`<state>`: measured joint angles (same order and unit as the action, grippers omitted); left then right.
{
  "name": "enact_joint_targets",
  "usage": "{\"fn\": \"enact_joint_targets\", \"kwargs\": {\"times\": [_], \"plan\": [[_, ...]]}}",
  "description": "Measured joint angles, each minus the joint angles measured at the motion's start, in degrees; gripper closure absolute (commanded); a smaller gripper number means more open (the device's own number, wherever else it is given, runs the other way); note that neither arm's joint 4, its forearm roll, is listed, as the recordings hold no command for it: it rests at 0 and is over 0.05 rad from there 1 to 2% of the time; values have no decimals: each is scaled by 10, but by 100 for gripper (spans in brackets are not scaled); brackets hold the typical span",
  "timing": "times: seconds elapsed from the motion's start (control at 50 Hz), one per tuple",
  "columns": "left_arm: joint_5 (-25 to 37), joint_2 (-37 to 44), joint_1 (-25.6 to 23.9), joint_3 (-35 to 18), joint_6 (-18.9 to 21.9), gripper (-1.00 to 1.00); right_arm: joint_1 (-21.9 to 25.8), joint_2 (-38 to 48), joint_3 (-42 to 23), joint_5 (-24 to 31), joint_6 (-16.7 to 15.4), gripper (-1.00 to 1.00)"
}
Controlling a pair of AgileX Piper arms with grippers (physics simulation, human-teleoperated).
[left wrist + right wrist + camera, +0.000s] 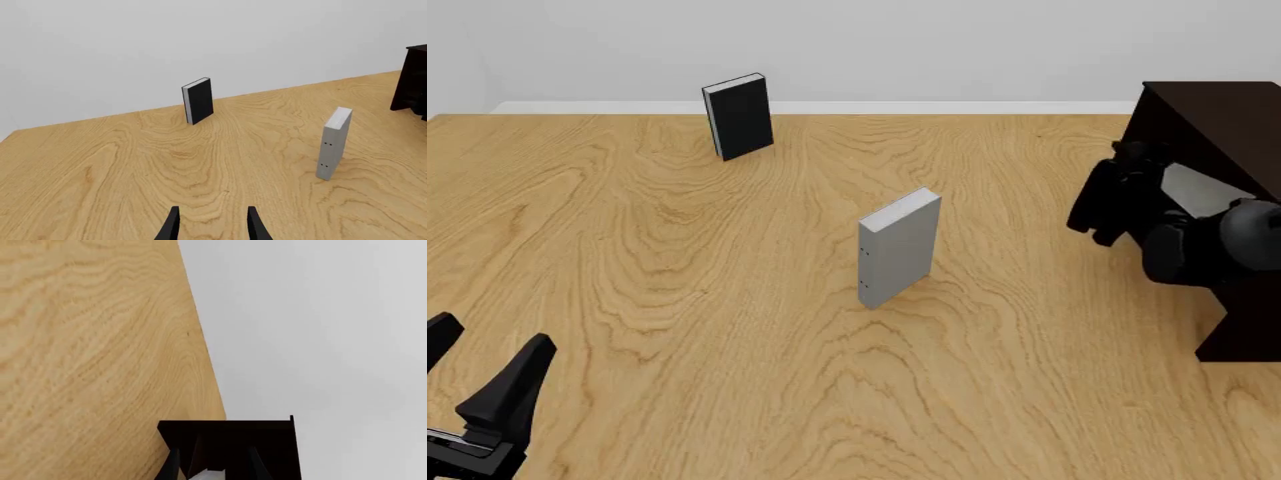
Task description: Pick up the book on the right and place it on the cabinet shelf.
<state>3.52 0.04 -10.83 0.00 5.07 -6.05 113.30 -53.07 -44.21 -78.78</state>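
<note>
While it lies flat in the cabinet shelf (1228, 115), book (1198, 188) is at table's far-right edge.
R gripper (213, 467) fingers spread either side of its white edge; L gripper (494, 335) open, low, near-left; second grey book (898, 248) mid-table.

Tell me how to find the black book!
Start at the big wooden table and look to its far side, towards the left, near the pale wall. The black book stands upright there, all alone. It is the only black one; the grey book in the middle is paler and has little dots on its spine.
</note>
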Motion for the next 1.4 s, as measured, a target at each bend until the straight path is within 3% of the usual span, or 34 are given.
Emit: {"fn": "enact_joint_targets", "kwargs": {"times": [1.4], "plan": [[-2,0,-3,0,1,-100,-35,-21,19,-9,-6,-100]]}}
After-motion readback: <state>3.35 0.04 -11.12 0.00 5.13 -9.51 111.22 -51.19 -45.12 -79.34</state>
